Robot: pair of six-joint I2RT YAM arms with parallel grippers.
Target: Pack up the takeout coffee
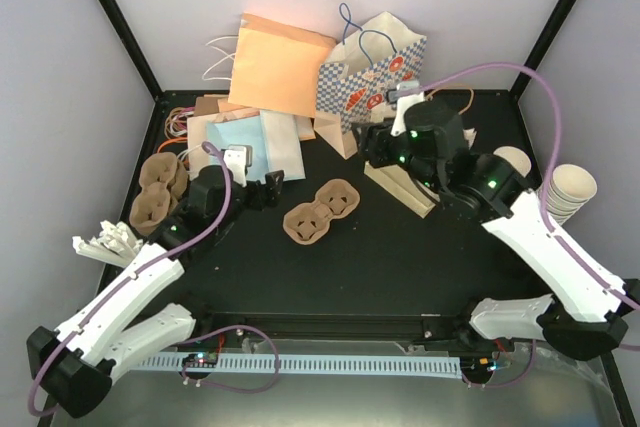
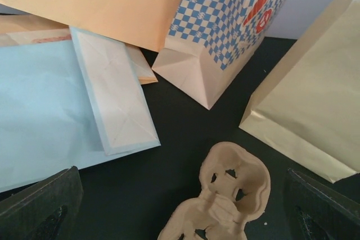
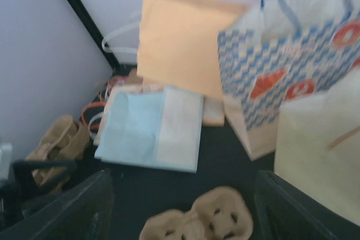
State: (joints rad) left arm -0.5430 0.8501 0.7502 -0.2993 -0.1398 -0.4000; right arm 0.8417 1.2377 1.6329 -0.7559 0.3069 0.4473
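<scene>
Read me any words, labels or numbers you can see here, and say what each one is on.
None can be read.
Blue-checked bag: red printed marks, cut off and blurred, unreadable.
Beige paper bag: a thin reddish line of print, too small to read.

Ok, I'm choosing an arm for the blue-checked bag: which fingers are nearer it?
Right. The right fingers sit just in front of the blue-checked bag; the left fingers are well off to its left, beside the pulp cup carrier.
</scene>
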